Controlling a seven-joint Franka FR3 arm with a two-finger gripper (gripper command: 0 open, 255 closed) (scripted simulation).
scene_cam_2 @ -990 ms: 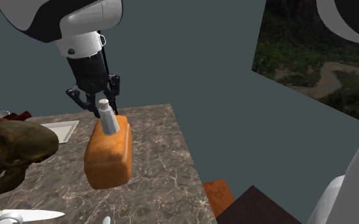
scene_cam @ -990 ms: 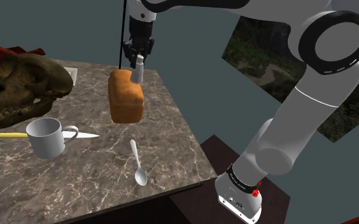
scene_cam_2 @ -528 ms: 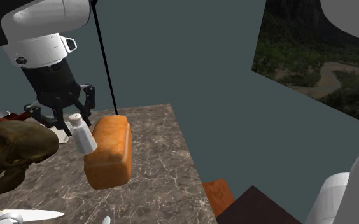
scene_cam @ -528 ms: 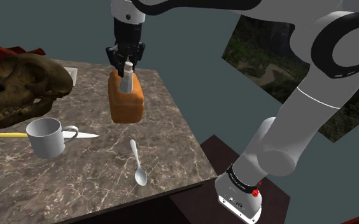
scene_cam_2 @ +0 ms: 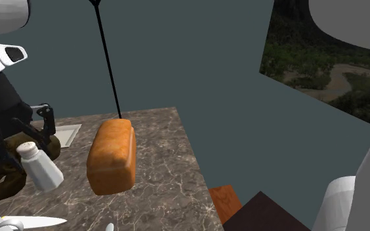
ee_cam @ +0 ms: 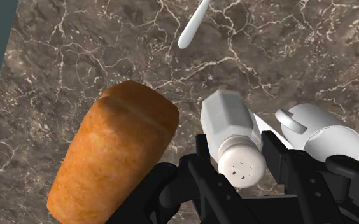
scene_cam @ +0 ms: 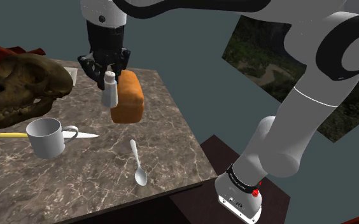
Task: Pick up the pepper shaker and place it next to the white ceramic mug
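Since a second ago the black two-finger gripper (scene_cam: 110,75) has carried the small white pepper shaker (scene_cam: 111,95) off the top of the orange-brown loaf of bread (scene_cam: 130,98), towards the shoulder view's left. In that view the shaker hangs in the air over the brown marble table (scene_cam: 172,143), just beside the loaf. The white round mug (scene_cam: 46,137) stands on the table below and to the left of the shaker, still apart from it.

In the second exterior view the gripper (scene_cam_2: 25,146) squeezes the shaker (scene_cam_2: 41,169) at its cap. The shaker's body leans down and to the right, towards the loaf (scene_cam_2: 113,156).

In the wrist view the fingers clasp the shaker (ee_cam: 233,133) by its top, so its long side points away from the hand, down at the table. The mug (ee_cam: 321,135) lies just past the shaker, on the side away from the loaf (ee_cam: 114,153). I think the hand must go that way, then down.
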